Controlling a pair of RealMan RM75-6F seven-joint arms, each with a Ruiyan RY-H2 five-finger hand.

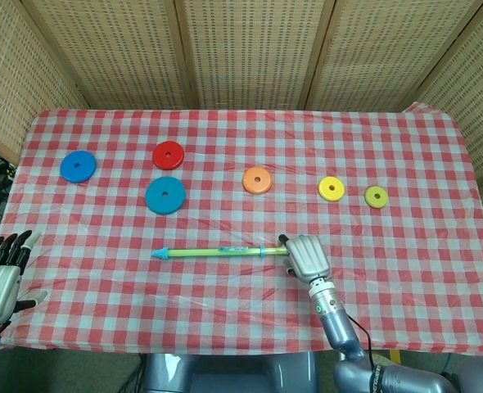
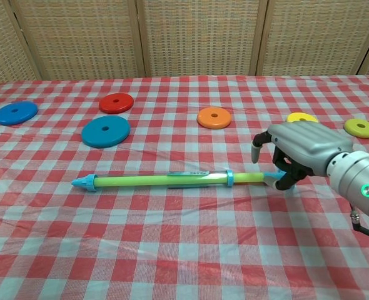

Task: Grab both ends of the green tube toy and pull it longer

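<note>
Arching right hand [image 2: 300, 145] fingers [image 2: 257, 150] over green tube toy's [image 2: 172, 180] handle end.

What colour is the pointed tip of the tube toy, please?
Light blue; the tip shows best in the chest view.

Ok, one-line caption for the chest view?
Right hand cupped over the handle end of the green tube toy on the checkered tablecloth.

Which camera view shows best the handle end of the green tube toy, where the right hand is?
The chest view: from the side, the right hand arches over the green tube toy, fingers curling around its handle end. In the head view the hand hides that end from above.
</note>
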